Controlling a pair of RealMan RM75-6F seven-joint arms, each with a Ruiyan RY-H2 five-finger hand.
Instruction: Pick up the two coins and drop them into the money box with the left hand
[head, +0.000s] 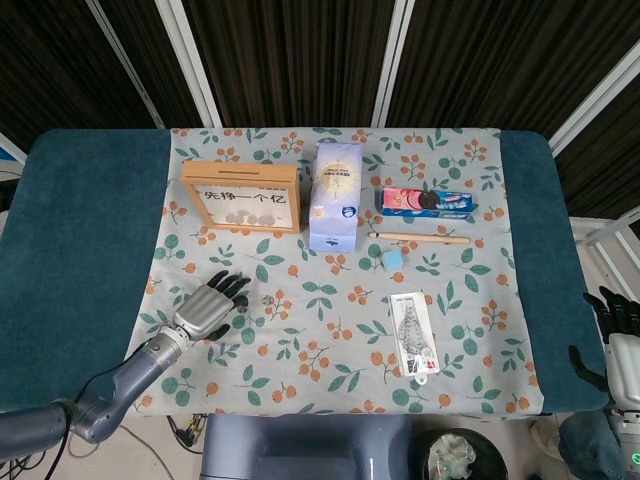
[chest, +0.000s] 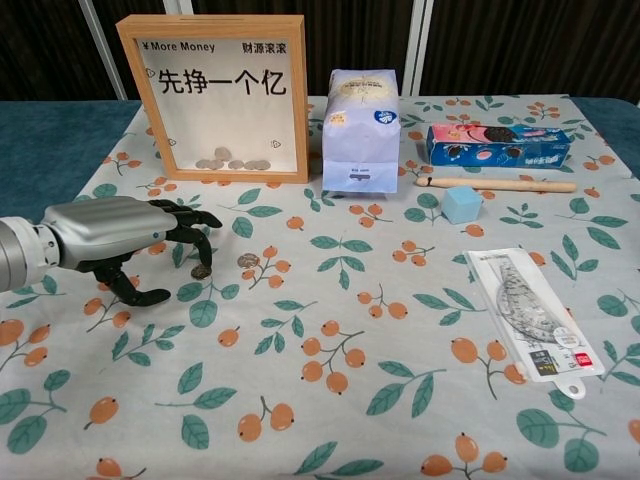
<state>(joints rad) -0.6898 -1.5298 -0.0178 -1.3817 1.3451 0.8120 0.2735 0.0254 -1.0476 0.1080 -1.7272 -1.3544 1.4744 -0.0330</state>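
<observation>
Two coins lie on the floral cloth in front of the money box: a dark coin (chest: 201, 271) just under my left fingertips and a paler coin (chest: 248, 260) a little to its right. From above, the paler coin (head: 267, 298) shows beside the hand. My left hand (chest: 120, 235) (head: 210, 307) hovers low over the cloth with fingers spread and curved down, thumb below, holding nothing. The wooden-framed money box (chest: 225, 97) (head: 242, 197) stands upright at the back left with several coins inside. My right hand (head: 620, 335) rests off the table's right edge, fingers apart.
A pale blue bag (chest: 360, 128) stands right of the money box. Further right are a cookie box (chest: 497, 145), a wooden stick (chest: 497, 184), a blue cube (chest: 461, 204) and a packaged ruler set (chest: 530, 322).
</observation>
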